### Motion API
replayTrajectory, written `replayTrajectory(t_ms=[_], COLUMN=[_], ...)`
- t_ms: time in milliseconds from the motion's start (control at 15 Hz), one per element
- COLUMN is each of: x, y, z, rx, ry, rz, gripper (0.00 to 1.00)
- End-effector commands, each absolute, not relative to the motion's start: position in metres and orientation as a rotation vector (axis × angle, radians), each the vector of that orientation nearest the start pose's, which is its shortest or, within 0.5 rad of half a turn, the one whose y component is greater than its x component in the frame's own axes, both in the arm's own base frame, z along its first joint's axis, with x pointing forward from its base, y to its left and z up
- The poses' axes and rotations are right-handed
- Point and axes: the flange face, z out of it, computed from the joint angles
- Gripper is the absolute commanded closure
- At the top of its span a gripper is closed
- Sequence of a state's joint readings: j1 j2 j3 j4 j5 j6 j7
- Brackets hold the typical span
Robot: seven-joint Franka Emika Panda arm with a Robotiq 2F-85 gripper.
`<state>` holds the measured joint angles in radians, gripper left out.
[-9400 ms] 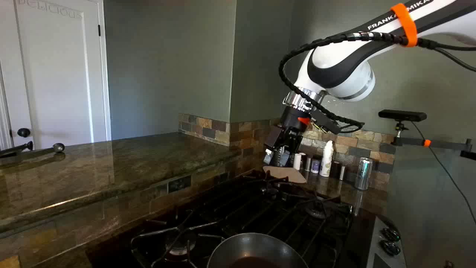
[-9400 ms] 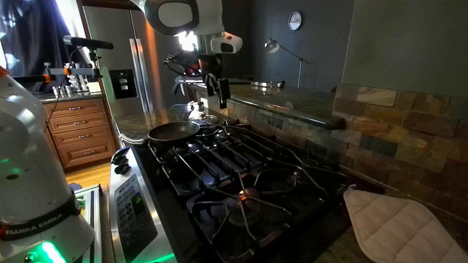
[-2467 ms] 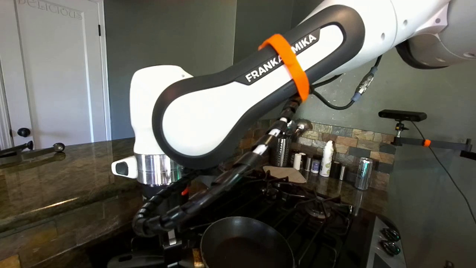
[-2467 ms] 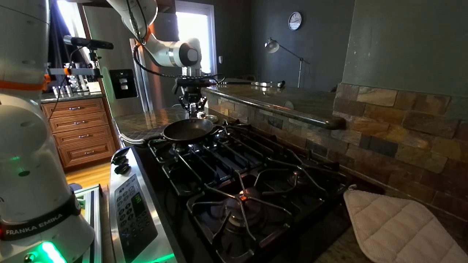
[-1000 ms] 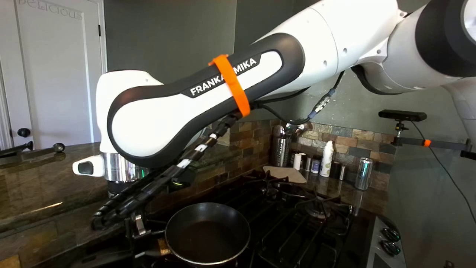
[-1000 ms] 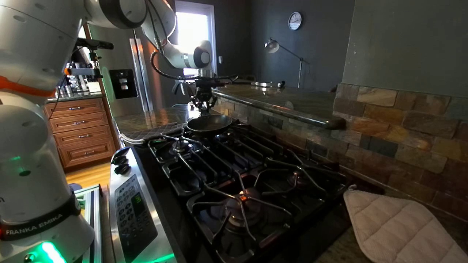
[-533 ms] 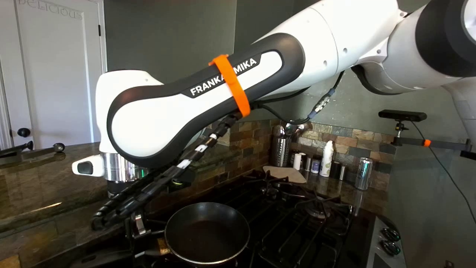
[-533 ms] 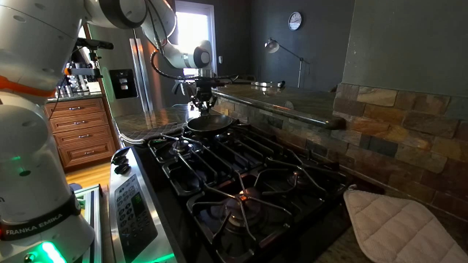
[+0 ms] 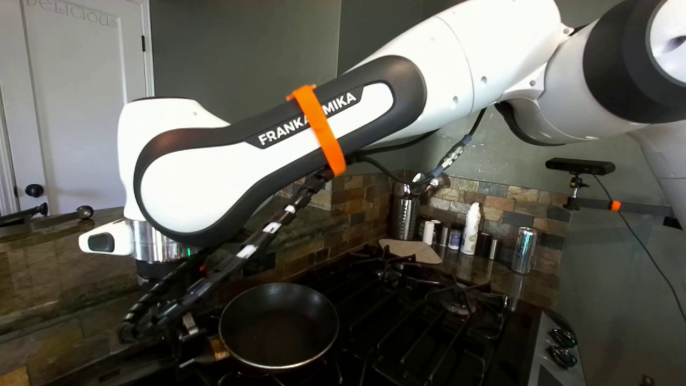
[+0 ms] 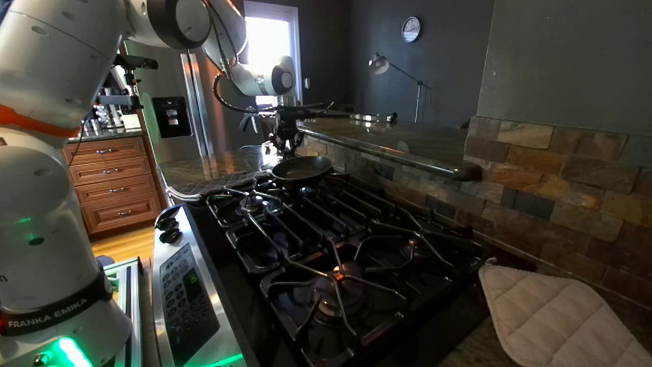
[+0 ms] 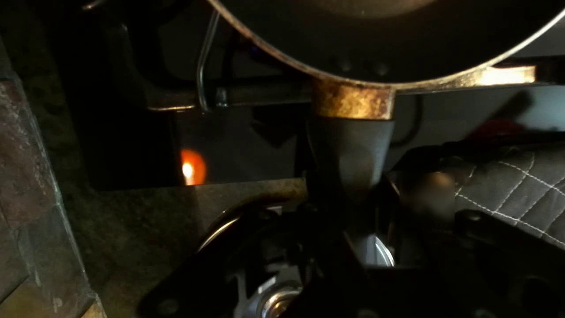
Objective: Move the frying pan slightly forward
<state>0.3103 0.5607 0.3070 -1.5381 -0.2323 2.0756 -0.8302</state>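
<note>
The gripper (image 11: 359,190) is closed around the handle (image 11: 353,145) of the frying pan (image 9: 278,321). In both exterior views the pan is over the gas cooktop (image 10: 305,224), nearer the tiled wall (image 9: 370,198) than the knobs (image 9: 561,356); whether it rests there I cannot tell. A dark quilted pad (image 11: 516,194) lies near the gripper, a pale potholder (image 10: 560,316) beyond the cooktop's opposite end.

White with charcoal panels (image 9: 410,80), the robot arm (image 9: 370,112) wears an orange strap (image 9: 321,131) and a black, white-banded cable (image 9: 281,216) — its base (image 10: 97,326), lower left in an exterior view, marked "FRANKA EMIKA" above a green light (image 10: 71,350).
</note>
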Motion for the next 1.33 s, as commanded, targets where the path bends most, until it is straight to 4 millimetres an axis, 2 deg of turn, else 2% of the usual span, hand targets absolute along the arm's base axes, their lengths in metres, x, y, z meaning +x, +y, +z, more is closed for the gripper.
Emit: replayTrajectory(t_ms=[0, 600, 667, 733, 800, 1000, 1200, 1267], x=[0.604, 0.610, 0.610, 0.611, 0.611, 0.612, 0.613, 0.613], y=[0.381, 0.391, 0.390, 0.389, 0.388, 0.385, 0.385, 0.385], z=[0.333, 0.331, 0.332, 0.333, 0.334, 0.337, 0.339, 0.341], rx=[-2.253, -2.186, -2.190, -2.200, -2.204, -2.210, -2.211, -2.212], ry=[-2.289, -2.337, -2.331, -2.324, -2.322, -2.327, -2.327, -2.329], rz=[0.000, -0.033, -0.035, -0.039, -0.042, -0.043, -0.052, -0.054], gripper=[0.92, 0.91, 0.72, 0.45, 0.44, 0.24, 0.00, 0.00])
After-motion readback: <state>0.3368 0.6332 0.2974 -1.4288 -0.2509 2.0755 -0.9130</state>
